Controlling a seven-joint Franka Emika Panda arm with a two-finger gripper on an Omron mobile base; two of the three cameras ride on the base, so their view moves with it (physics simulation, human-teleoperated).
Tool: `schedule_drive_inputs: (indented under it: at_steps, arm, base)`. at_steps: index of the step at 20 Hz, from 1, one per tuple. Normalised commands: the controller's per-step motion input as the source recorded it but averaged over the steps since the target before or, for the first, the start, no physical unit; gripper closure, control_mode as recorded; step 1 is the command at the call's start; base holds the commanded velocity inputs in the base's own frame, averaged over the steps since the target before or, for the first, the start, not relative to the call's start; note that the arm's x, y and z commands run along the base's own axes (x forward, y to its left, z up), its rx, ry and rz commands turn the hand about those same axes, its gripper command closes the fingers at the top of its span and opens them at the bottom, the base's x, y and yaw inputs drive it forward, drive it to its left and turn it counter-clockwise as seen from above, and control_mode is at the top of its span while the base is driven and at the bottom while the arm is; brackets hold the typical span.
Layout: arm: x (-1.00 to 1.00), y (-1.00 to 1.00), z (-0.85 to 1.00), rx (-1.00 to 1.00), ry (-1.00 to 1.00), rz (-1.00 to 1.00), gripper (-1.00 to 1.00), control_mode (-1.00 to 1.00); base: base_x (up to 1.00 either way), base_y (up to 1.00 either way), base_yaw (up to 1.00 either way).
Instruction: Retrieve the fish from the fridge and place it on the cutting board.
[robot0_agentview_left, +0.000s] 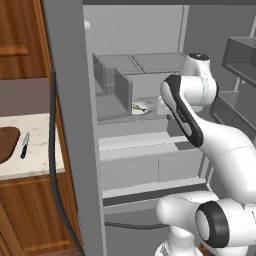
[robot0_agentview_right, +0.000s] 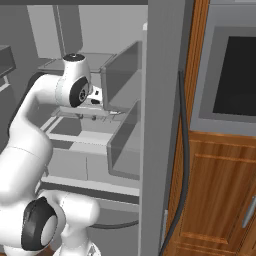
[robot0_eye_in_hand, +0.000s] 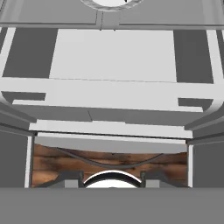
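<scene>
The fridge (robot0_agentview_left: 150, 75) stands open, its grey shelves and drawers taking up the middle of the left base view, with its door bins (robot0_agentview_left: 240, 60) at about 2 o'clock. The white arm (robot0_agentview_left: 200, 130) rises from 5 o'clock and reaches in over the middle shelf (robot0_agentview_left: 120, 112).

On that shelf lies a white round plate (robot0_agentview_left: 142, 106), and on it the fish (robot0_agentview_left: 138, 107), a slim olive-green sliver just at 9 o'clock of the arm's forward link. The arm's wrist is just right of the plate.

To the far left, outside the fridge wall, the tabletop (robot0_agentview_left: 40, 145) carries the cutting board (robot0_agentview_left: 7, 142) at 9 o'clock, cut by the picture's edge, with a black-handled knife (robot0_agentview_left: 24, 145) just beside it. A dark door handle runs down the fridge's outer edge, between fridge and tabletop.

The right base view shows the arm from its other side, with the tool (robot0_agentview_right: 95, 97) tucked against a grey bin wall (robot0_agentview_right: 122, 75); whether the tool's jaws are apart or together cannot be told. A dark oven window (robot0_agentview_right: 235, 75) sits at 2 o'clock, with brown wooden cabinets (robot0_agentview_right: 215, 190) beneath.

The hand view looks along the shelves: the plate's rim (robot0_eye_in_hand: 111, 3) peeps in at 12 o'clock, and a strip of wooden floor (robot0_eye_in_hand: 109, 164) lies at 6 o'clock.
</scene>
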Motion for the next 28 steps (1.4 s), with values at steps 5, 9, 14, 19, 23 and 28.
schedule_drive_inputs:
  at_steps: [5,9,14,19,23,28]
  arm:
    - [0.09,-0.01,-0.1,0.0,0.0,0.01,-1.0,-1.0]
    - [0.09,-0.05,-0.17,0.01,0.0,0.03,-1.0,-1.0]
    - [0.22,0.0,-0.21,-0.01,-0.12,0.0,-1.0,-1.0]
    - [0.28,0.0,-0.21,-0.02,-0.18,0.0,-1.0,-1.0]
    - [0.44,0.0,-0.06,0.0,-0.16,0.0,-1.0,-1.0]
    - [0.49,0.0,0.0,0.0,0.0,0.0,-1.0,-1.0]
  base:
    - [0.0,0.0,0.0]
    - [0.0,0.0,0.0]
    - [0.0,0.0,0.0]
    - [0.0,0.0,0.0]
    - [0.0,0.0,0.0]
    - [0.0,0.0,0.0]
